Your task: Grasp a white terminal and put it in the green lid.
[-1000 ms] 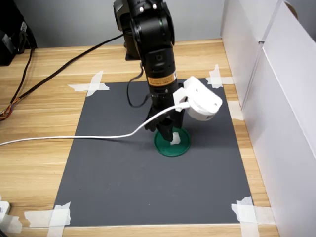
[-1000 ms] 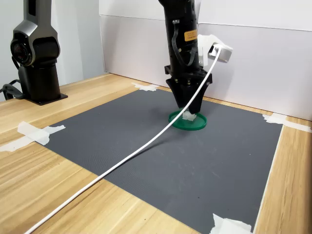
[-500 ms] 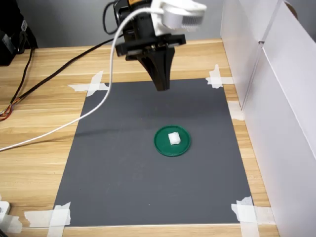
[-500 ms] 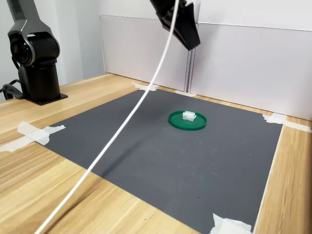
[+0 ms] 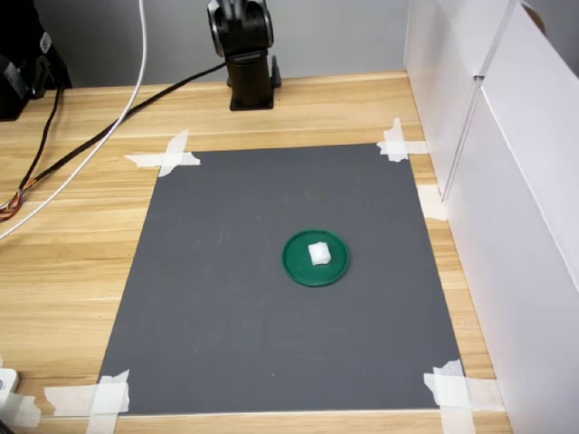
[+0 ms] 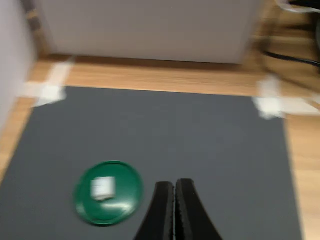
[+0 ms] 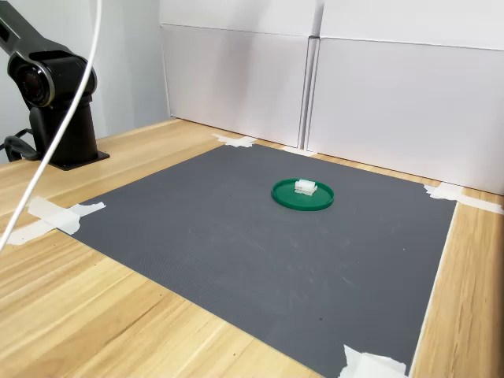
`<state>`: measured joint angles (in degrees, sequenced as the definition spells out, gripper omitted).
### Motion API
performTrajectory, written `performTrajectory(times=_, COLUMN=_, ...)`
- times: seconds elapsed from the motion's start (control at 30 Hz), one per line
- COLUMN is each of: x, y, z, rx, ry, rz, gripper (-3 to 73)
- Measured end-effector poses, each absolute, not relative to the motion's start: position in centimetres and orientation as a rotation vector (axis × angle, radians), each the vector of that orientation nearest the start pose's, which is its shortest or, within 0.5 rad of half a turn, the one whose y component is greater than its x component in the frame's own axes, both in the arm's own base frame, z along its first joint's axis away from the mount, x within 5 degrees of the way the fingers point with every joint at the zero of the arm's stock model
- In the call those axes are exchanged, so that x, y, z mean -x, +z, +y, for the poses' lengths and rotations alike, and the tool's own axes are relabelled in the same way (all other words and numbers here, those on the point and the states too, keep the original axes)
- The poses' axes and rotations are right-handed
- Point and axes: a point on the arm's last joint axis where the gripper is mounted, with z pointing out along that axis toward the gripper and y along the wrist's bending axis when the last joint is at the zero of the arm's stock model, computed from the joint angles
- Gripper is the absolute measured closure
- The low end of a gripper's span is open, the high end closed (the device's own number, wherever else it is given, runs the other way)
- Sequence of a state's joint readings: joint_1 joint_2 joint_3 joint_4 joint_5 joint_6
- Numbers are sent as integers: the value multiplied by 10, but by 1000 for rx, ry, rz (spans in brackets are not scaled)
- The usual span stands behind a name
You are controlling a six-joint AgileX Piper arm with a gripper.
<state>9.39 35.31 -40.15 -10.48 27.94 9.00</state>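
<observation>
the white terminal lies inside the green lid on the dark mat, so the task looks done. the pincer (seen only in the wrist view) is pressed together, empty, well apart above.

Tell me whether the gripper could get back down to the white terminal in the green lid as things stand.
Probably yes. The white terminal lies uncovered in the green lid on the open mat, nothing beside or over it. The gripper, jaws together, is above and would have to open first.
</observation>
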Motion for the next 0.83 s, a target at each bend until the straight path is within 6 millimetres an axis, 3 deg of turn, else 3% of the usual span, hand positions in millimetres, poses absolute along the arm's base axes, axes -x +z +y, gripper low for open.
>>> performTrajectory(times=0.17, x=-95, y=341, z=-4, rx=-47, ry=-39, rz=1849, gripper=714)
performTrajectory(times=0.43, x=-53, y=309, z=-8, rx=-91, ry=-55, rz=1755, gripper=714)
performTrajectory(times=0.83, x=-42, y=241, z=-8, rx=-96, ry=-59, rz=1815, gripper=714)
